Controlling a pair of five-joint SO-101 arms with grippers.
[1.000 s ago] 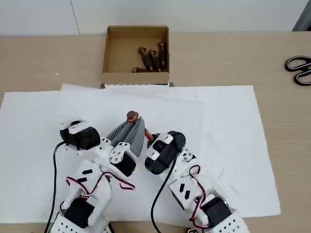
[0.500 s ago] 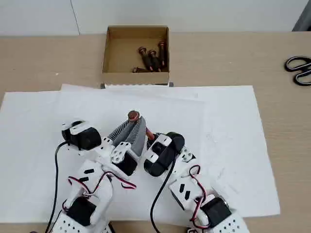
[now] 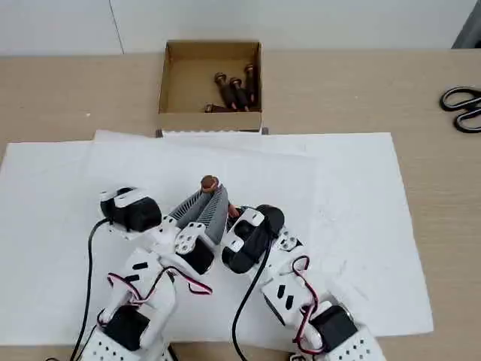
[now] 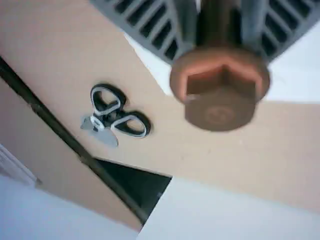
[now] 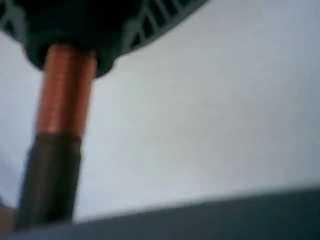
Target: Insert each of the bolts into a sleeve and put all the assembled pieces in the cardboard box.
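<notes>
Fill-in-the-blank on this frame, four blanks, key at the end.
The copper-coloured hex-head bolt is held by the ___ arm's grey fingers.
Its shaft runs into a dark cylindrical ___.
Assembled pieces already lie in the open brown cardboard ___.
Black-handled ___ lie on the bare wooden table.
Missing: left; sleeve; box; scissors.

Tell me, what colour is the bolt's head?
Coppery brown. The bolt shows its head best in the left wrist view.

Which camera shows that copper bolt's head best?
The left wrist view: the bolt head sits close, its hexagon plain, gripped by the left end effector. The high view shows it small; the right wrist view shows its shaft and a dark sleeve.
</notes>
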